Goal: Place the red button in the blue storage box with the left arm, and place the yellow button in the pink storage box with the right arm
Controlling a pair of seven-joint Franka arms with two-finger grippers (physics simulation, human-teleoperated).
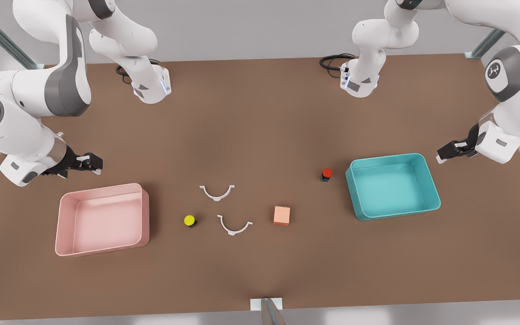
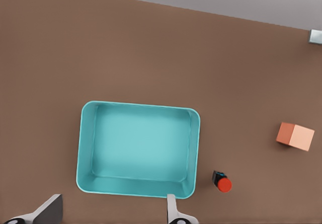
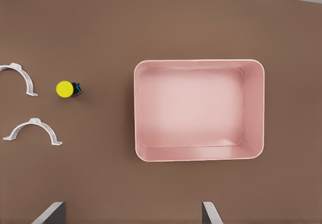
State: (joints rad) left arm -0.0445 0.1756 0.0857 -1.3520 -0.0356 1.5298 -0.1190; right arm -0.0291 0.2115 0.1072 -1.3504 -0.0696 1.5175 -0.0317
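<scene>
So far nothing has been picked up, and I judge the task to be at its very start, with both reaches yet to be made. On the brown table (image 1: 260,113) the pink storage box (image 1: 68,225) lies toward the front view's left and the blue storage box (image 1: 429,187) toward its right, both empty. My right arm (image 1: 25,117) hangs above the table just behind the pink box, and my left arm (image 1: 508,104) sits beside the far corner of the blue box. Between the boxes lie a peach-orange cube (image 1: 281,215) and two white curved clips (image 1: 217,192), none of which I need. The red button (image 1: 327,174) stands on the table just beside the blue box; the yellow button (image 1: 189,220) stands near the pink box, by the lower clip. My left gripper (image 2: 113,214) is spread wide and empty, as is my right gripper (image 3: 132,214). Next, each should swing over its button, descend straight, and close on the small base.
</scene>
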